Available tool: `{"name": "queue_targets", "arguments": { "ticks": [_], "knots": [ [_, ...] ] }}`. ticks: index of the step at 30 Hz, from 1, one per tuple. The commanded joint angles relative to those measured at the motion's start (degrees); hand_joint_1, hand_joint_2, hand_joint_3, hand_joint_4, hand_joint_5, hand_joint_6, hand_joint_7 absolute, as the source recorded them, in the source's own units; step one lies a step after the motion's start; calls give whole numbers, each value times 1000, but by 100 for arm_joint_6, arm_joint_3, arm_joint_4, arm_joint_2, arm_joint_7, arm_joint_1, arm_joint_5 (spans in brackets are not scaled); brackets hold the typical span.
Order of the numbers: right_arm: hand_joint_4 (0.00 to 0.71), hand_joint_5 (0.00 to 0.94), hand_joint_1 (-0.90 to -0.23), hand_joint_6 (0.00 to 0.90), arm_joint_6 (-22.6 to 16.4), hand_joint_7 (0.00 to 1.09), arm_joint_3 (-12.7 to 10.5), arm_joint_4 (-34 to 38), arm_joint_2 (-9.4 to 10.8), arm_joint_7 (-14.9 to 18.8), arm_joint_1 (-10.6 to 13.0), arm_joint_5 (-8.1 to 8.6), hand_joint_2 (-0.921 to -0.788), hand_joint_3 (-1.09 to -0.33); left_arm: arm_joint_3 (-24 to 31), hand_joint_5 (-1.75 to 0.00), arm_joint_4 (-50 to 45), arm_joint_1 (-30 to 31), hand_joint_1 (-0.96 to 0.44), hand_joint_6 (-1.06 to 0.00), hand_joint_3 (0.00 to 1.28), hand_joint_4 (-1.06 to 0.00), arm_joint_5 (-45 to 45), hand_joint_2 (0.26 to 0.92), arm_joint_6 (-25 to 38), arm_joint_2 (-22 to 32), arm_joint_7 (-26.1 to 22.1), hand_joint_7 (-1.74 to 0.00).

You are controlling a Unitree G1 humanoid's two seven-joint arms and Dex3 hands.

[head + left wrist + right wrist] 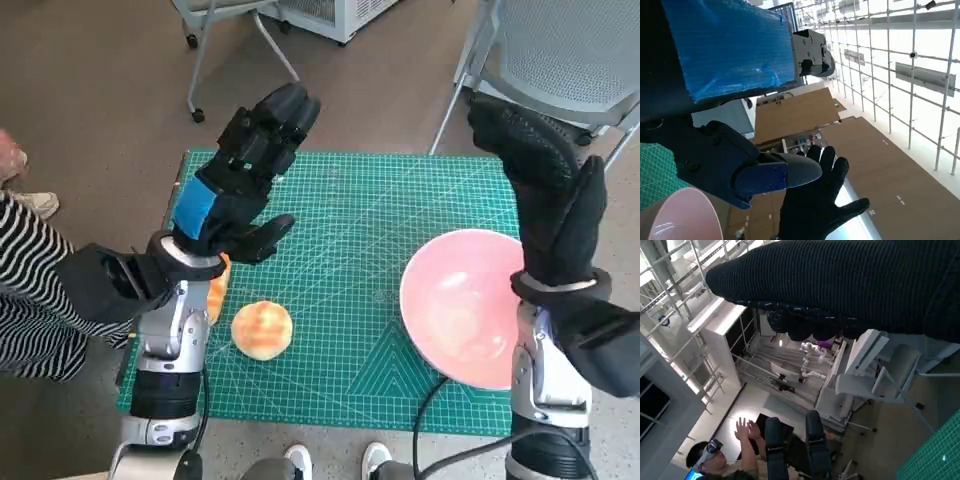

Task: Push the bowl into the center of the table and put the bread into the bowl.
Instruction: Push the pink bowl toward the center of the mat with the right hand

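Head view shows both hands raised above the table [330, 330] and holding nothing. The left hand [240, 180], blue tape across its back, hangs over the table's left part with its fingers [285, 115] spread. The right hand [545, 195], in its black glove, is lifted over the right edge, fingers apart and pointing up; the left wrist view confirms that glove's open spread.

The pink bowl [470, 305] sits on the green cutting mat near the table's right side, its rim just beside the right forearm and close to the near edge. It is not at the centre. The bread [262, 329], a round golden bun, lies on the mat toward the near left, well apart from the bowl. Another orange-toned item [216, 290] peeks out from behind the left wrist; I cannot tell what it is.

Risks, as I judge them: the bowl is light and shallow-looking, so a push high on its rim could tip or spin it instead of sliding it. A push angled toward the robot could send it off the near edge. The left arm descending blind could knock the bun or the hidden item off the left side. A person in striped clothing [25, 300] stands close there.
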Motion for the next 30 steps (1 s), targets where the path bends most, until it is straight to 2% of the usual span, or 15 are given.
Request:
{"name": "queue_targets", "arguments": {
  "ticks": [1,6,10,13,19,22,24,30],
  "knots": [
    [216,0,-694,62,32,541,-137,-40,-126,76,236,88,-921,-683,18,-84,1,23,-496,1,532,1,-36,782,-29,20,-3,-447],
    [196,0,-692,46,-206,537,-527,137,-383,236,456,252,-921,-691,4,-82,-39,53,-494,1,528,1,-49,786,-18,-4,0,-445],
    [173,0,-690,27,-513,536,-877,432,-527,166,640,246,-921,-705,-1,-80,-56,82,-491,1,525,1,-64,787,-24,-15,-15,-444],
    [164,0,-681,18,-779,541,-1170,630,-526,-200,857,-11,-921,-718,-2,-81,-57,97,-492,1,524,-1,-71,788,-31,-19,-27,-443],
    [157,1,-672,1,-1191,564,-1573,985,-491,-936,1257,-545,-921,-746,23,-83,-25,105,-500,1,521,-1,-110,791,-16,-10,-59,-443],
    [160,3,-675,0,-1369,566,-1716,1245,-521,-1200,1406,-697,-921,-763,32,-84,-32,113,-506,1,519,0,-124,793,-7,-5,-68,-442],
    [162,4,-666,-1,-1531,568,-1829,1549,-560,-1313,1494,-719,-921,-778,39,-82,-24,114,-511,1,518,0,-123,794,-14,-3,-65,-440],
    [164,3,-633,9,-2071,543,-2072,2661,-666,-1269,1563,-439,-921,-797,58,-81,-2,107,-518,1,513,-2,-132,798,-1,0,-57,-435]
  ]
}}
